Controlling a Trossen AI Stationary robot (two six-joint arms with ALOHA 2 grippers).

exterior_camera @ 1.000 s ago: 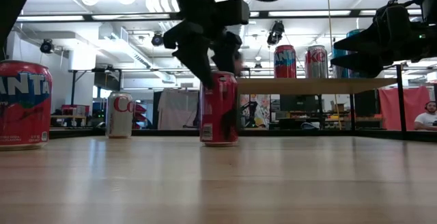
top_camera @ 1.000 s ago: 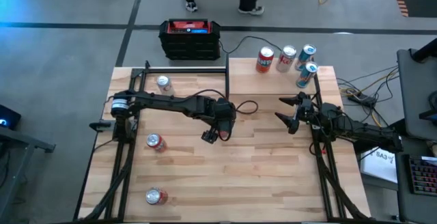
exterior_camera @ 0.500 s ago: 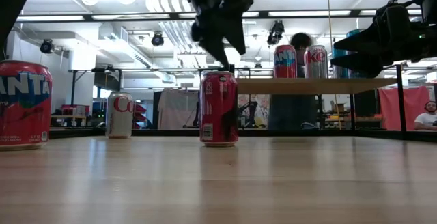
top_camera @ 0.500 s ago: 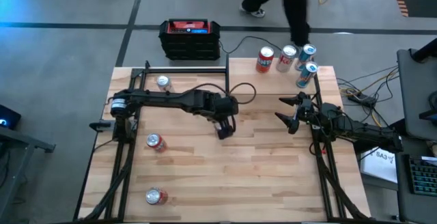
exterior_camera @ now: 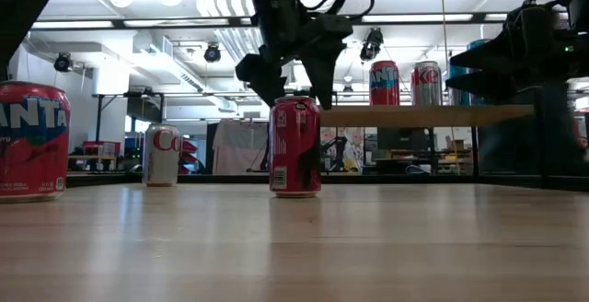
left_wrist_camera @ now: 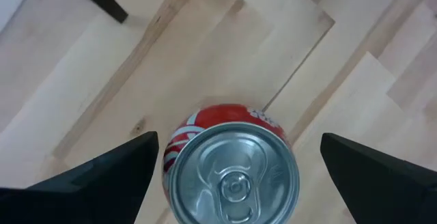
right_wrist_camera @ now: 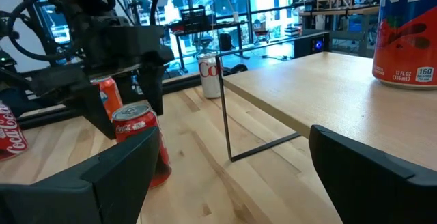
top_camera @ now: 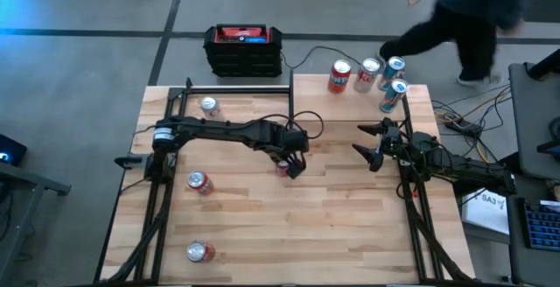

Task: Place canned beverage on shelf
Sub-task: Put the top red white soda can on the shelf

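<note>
We are looking at the left pincer (exterior_camera: pixel 293 79) hanging spread wide directly above a red aluminium drink can (exterior_camera: pixel 295 147) that is standing upright near the middle of the pale butcher-block wooden surface (top_camera: pixel 332 208); its two dark fingers (left_wrist_camera: pixel 95 176) are flanking the can's silver pull-tab lid without touching it, so it is gripping nothing, and we are not making out any brand on this can. The right pincer (top_camera: pixel 366 140) is waiting over the right side of the surface, fingers also standing apart and empty, pointing toward the centre. The small rectangular pale wood shelf on thin black metal posts (top_camera: pixel 315 86) is standing at the far right corner, carrying four upright cans: a red one (top_camera: pixel 339 76), a silver one (top_camera: pixel 368 74) reading "ke" in red in the low view, and two blue ones (top_camera: pixel 393 84); the right wrist view is showing a red can with strawberry art and "12 FL OZ" on it. On the left part of the surface three more cans are standing apart: a silver can (exterior_camera: pixel 161 155) with red "Co" lettering, a red-topped can (top_camera: pixel 199 180), and a red can (exterior_camera: pixel 32 142) reading "ANTA" nearest the low camera. A black-and-red box (top_camera: pixel 244 49) is sitting on the floor beyond the surface, and a person (top_camera: pixel 472 20) is passing behind the shelf.
</note>
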